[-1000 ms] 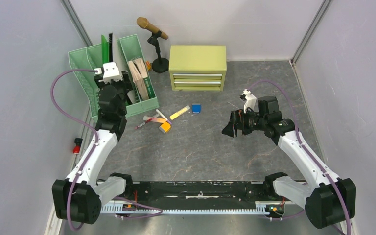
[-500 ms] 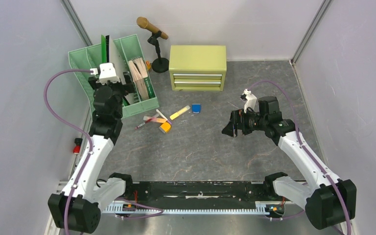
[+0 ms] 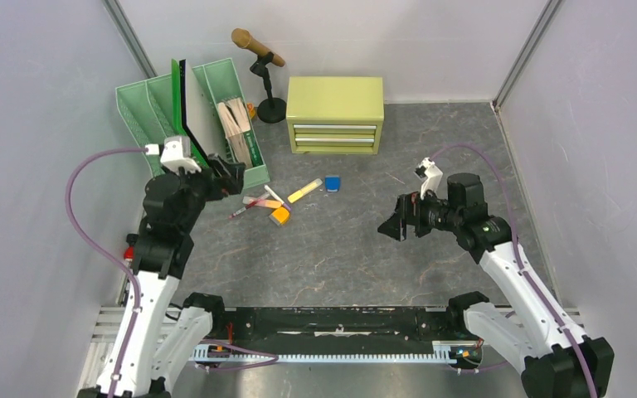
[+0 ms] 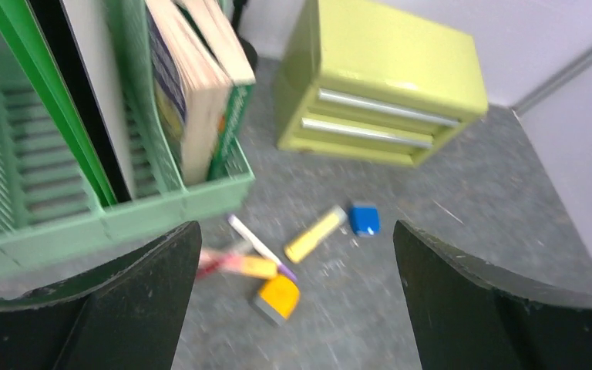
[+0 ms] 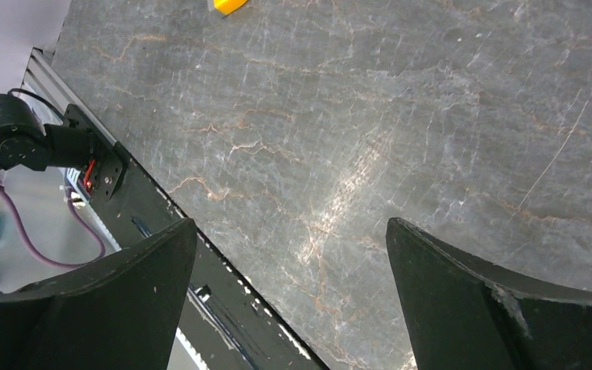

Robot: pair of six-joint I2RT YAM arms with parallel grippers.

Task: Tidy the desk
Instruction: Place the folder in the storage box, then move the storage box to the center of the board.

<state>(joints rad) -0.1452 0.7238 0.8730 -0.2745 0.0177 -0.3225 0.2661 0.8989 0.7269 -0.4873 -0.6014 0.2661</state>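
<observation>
**Two open grippers over a hard, stone-look desk**

From above: the flat dark grey desk (image 3: 340, 257) has pale lines like stone. It lies under the yellow-green metal cabinet with two drawers (image 3: 335, 114) and spreads out in front of it. The desk looks hard, stiff, smooth and far too heavy to lift. It is likely not a thing to grab; the small loose things on it are. The left gripper (image 3: 226, 177) hangs in front of the cabinet, off to its left. Its jaws are wide apart and hold nothing. The right gripper (image 3: 391, 222) hangs in front of the cabinet, off to its right, also wide apart and empty.

From the left wrist: a long yellow marker pen (image 4: 314, 233), a small blue block (image 4: 364, 219) and a small orange block (image 4: 277, 297) lie in front of the cabinet. They look light, hard and a bit slippery. A pinch across their thin sides seems best. A green plastic rack with slats (image 4: 169, 204) stands left of the cabinet, with books in it.

From the right wrist: only bare, smooth desk shows between the jaws.
</observation>
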